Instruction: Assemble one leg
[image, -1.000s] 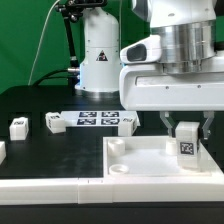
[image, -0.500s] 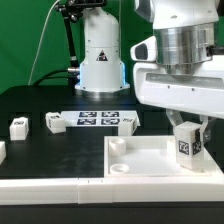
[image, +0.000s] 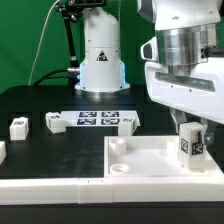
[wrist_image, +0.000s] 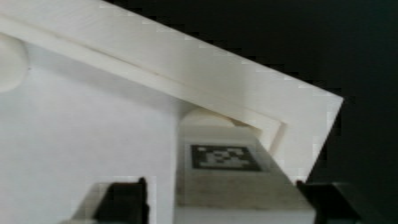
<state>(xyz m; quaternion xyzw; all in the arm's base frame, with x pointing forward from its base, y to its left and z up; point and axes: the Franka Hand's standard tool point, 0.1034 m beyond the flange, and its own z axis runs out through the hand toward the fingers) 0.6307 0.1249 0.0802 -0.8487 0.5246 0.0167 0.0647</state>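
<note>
The leg (image: 189, 146) stands upright, loose between the two fingers of the end effector (image: 193, 138), with its tag turned toward the exterior camera. It stands in the white tray (image: 140, 165), at the corner on the exterior view's right. On the black bench (image: 40, 100), well apart from it, a similar block (image: 53, 122) is stood just beside the marker board (image: 100, 120)

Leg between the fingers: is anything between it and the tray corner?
Nothing visible does. The gripper has let go of the leg at the tray's corner at the exterior view's right.
</note>
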